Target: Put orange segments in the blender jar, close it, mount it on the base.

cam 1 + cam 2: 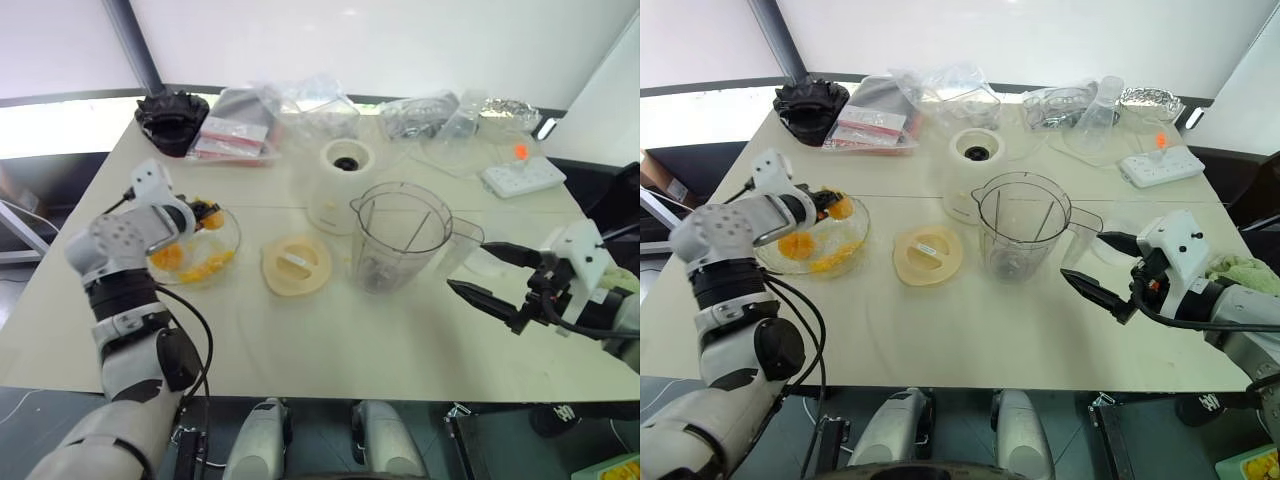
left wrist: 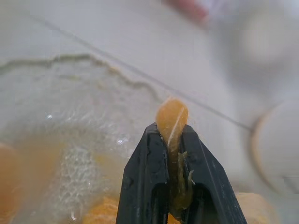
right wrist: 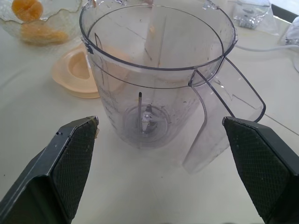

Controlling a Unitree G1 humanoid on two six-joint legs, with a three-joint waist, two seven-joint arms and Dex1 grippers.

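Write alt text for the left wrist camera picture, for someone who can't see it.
The left pincer, shut, pinches one orange segment between its black fingers above a shallow clear plastic dish holding more orange pieces. A pale tabletop lies blurred beyond.

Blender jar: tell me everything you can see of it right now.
The blender jar is tall, clear plastic, with inner ribs, faint markings, a side handle and a pouring spout. It stands upright and lidless on the table, empty but for its small blade at the bottom. The base is just behind it, the lid beside it. The right gripper, open, faces it without touching.
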